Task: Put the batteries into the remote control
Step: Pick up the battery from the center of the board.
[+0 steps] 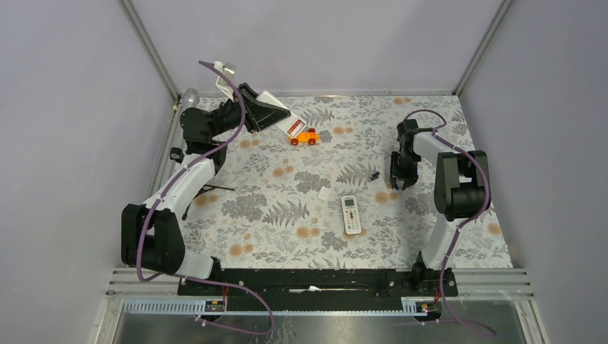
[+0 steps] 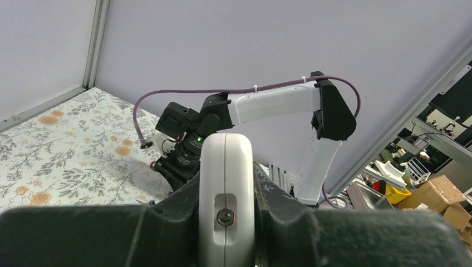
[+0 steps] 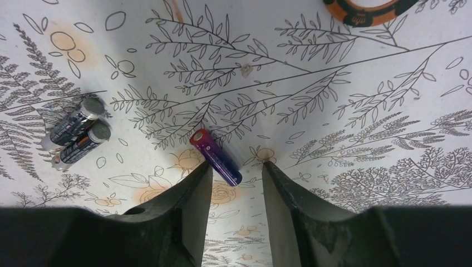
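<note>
My left gripper (image 1: 252, 113) is raised at the far left and is shut on a white object (image 1: 274, 99). In the left wrist view the object's white rounded end (image 2: 225, 161) stands upright, clamped between the jaws of the left gripper (image 2: 225, 181). My right gripper (image 1: 401, 176) hangs low over the cloth on the right side. In the right wrist view a red and blue battery (image 3: 216, 157) lies flat on the cloth. The battery's near end sits just inside the open tips of the right gripper (image 3: 236, 166), ungripped.
Two darker cells (image 3: 78, 132) lie side by side left of the battery. An orange and black ring (image 3: 364, 10) is at the far edge. A white remote with a green screen (image 1: 350, 213) lies mid-table, with a tiny black piece (image 1: 373, 175) and an orange toy vehicle (image 1: 305, 136) nearby.
</note>
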You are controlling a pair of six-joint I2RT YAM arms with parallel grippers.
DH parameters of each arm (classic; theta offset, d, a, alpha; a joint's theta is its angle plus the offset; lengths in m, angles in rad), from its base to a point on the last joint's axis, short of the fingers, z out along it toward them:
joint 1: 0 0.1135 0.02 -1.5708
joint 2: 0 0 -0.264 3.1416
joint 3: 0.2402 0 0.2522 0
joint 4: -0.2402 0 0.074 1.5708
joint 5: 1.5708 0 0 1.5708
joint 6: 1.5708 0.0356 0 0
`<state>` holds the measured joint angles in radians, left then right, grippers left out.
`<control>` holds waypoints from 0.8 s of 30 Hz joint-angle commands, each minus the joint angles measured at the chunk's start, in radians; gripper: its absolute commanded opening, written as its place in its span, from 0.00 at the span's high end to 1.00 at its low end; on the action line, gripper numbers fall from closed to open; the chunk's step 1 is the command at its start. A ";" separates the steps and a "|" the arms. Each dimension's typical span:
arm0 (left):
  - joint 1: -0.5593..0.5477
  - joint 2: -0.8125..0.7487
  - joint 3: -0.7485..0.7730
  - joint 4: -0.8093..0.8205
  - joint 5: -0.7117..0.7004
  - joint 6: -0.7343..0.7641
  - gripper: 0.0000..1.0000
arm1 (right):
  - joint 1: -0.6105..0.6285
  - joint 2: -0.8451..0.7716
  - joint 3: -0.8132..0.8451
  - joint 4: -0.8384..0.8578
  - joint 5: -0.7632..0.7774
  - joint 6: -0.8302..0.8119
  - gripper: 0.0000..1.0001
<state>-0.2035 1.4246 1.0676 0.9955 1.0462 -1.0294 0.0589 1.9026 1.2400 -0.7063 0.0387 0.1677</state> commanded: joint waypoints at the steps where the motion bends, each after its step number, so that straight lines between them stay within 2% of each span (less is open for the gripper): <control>1: 0.006 -0.004 0.046 0.058 -0.026 -0.007 1.00 | 0.001 0.023 0.009 0.056 0.038 -0.047 0.55; 9: 0.007 0.017 0.054 0.084 -0.027 -0.030 1.00 | 0.034 0.014 -0.012 0.121 0.033 -0.029 0.55; 13: 0.007 0.019 0.054 0.088 -0.030 -0.031 1.00 | 0.038 0.012 -0.020 0.145 0.012 -0.016 0.63; 18: 0.007 0.017 0.055 0.089 -0.035 -0.031 1.00 | 0.037 0.036 -0.024 0.127 0.016 0.016 0.76; 24: 0.007 0.011 0.046 0.085 -0.033 -0.028 1.00 | 0.038 0.004 -0.062 0.149 0.023 0.033 0.87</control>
<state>-0.2035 1.4483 1.0786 1.0206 1.0386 -1.0554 0.0868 1.8969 1.2320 -0.6159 0.0723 0.1654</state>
